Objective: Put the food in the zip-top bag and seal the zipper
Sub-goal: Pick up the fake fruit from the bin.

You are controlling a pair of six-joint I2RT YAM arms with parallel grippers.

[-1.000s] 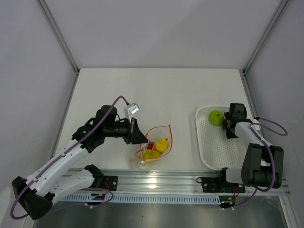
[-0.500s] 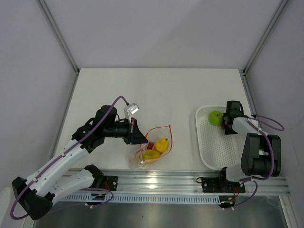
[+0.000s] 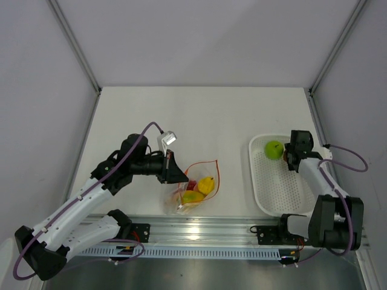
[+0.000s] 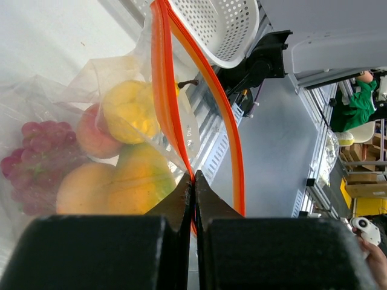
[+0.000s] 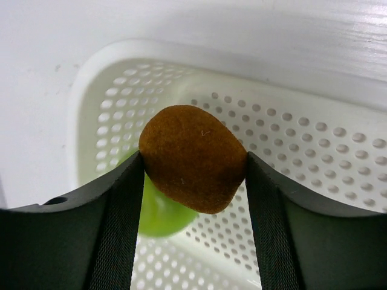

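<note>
The left claw (image 3: 179,175) is pressed together, its two tips pinching the mouth edge of the bag (image 3: 196,184) right at the zipper (image 4: 234,145). In the left wrist view, the orange-red strip comes out from between the tips and splits into two lines running away from the claw, so the mouth gapes open ahead of it. The rest of the bag lies on the table (image 3: 211,115) just in front of the claw.

The bag holds several pieces of food. A yellow fruit (image 4: 130,112) sits ahead of the tips. A bunch of red grapes (image 4: 36,151) is off to the claw's left, a pinkish round fruit (image 4: 91,136) lies between those two, and two orange-yellow pieces (image 4: 142,181) are closest to the tips.

Well to the right, the right claw (image 5: 193,163) reaches into the far end of the white tray (image 3: 278,193). Its two fingers (image 5: 124,199) are partly spread and pressed against opposite sides of a brown fruit (image 5: 192,158), which they grip between them (whether it is lifted off the tray floor, I cannot tell).

The green fruit (image 3: 274,149) lies in the tray just beyond the claw's tips. In the right wrist view it is half hidden under the brown fruit and close to the tray's corner.
</note>
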